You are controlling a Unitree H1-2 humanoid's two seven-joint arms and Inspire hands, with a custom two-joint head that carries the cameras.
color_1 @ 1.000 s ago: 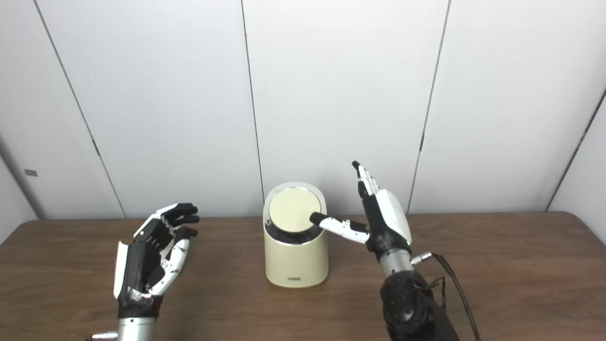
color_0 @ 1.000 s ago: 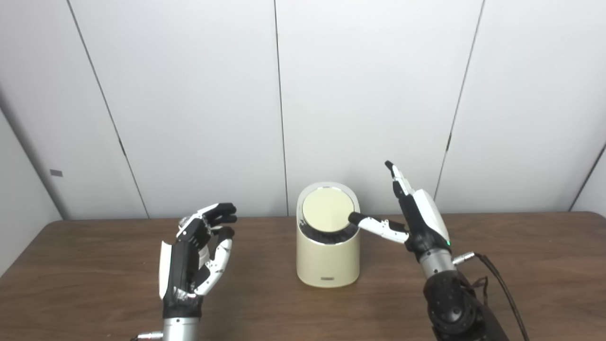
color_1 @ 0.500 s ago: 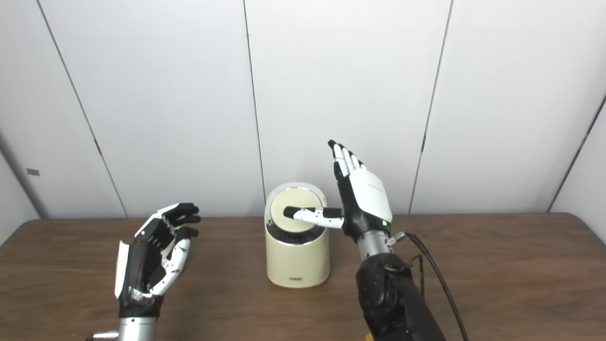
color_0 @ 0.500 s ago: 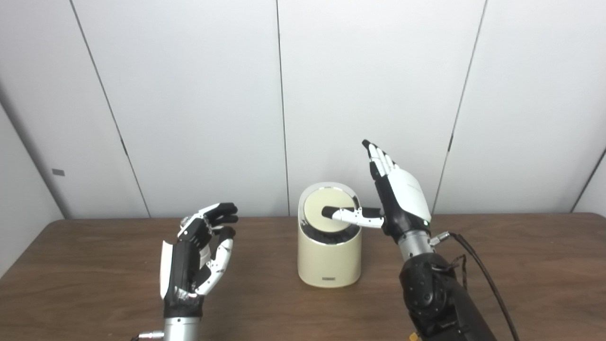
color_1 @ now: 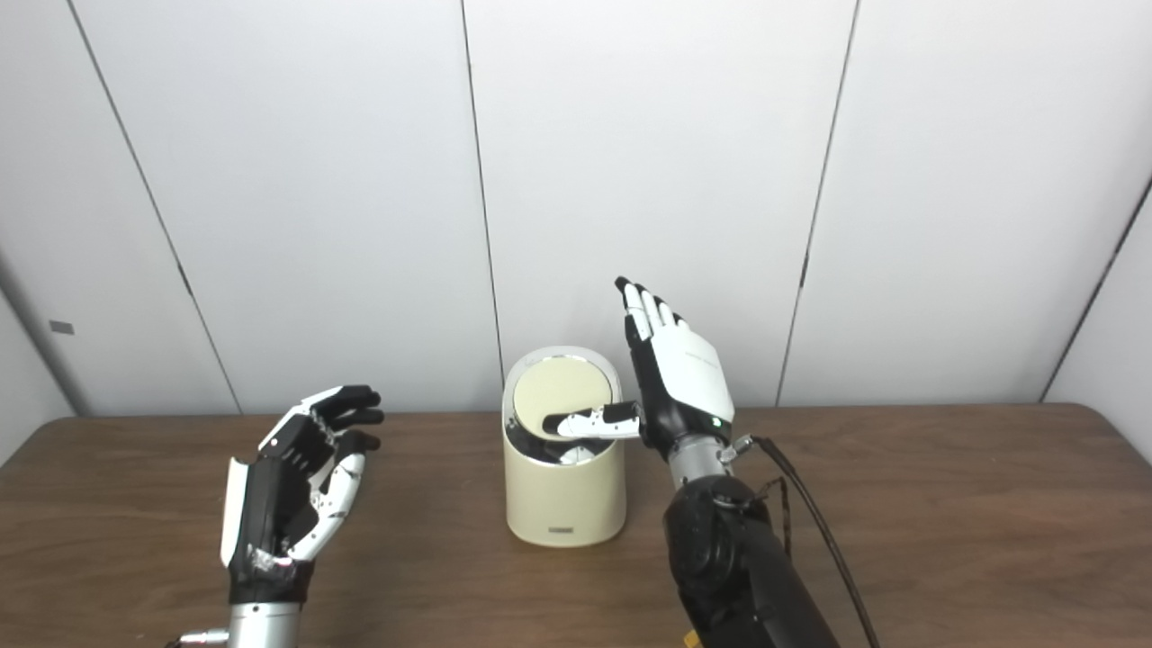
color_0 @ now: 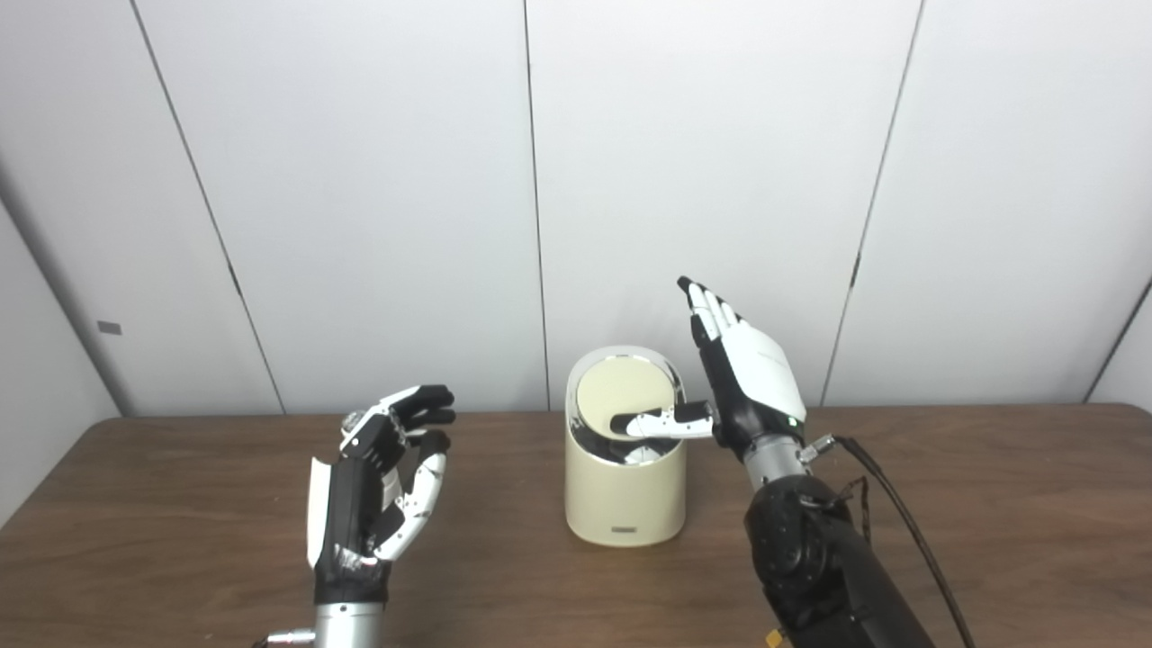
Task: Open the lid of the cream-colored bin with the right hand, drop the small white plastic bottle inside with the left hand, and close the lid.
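My right hand (color_0: 751,387), fingers spread, thumbs down the bin (color_0: 623,490) lid (color_0: 621,396) near the table's far edge; bottle not yet inside; left hand (color_0: 373,495) half-curled around it.

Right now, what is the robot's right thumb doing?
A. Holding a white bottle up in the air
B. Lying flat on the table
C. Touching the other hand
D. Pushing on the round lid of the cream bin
D: the right hand stands beside the cream bin with its thumb laid across the front of the round lid, which looks tipped inward.
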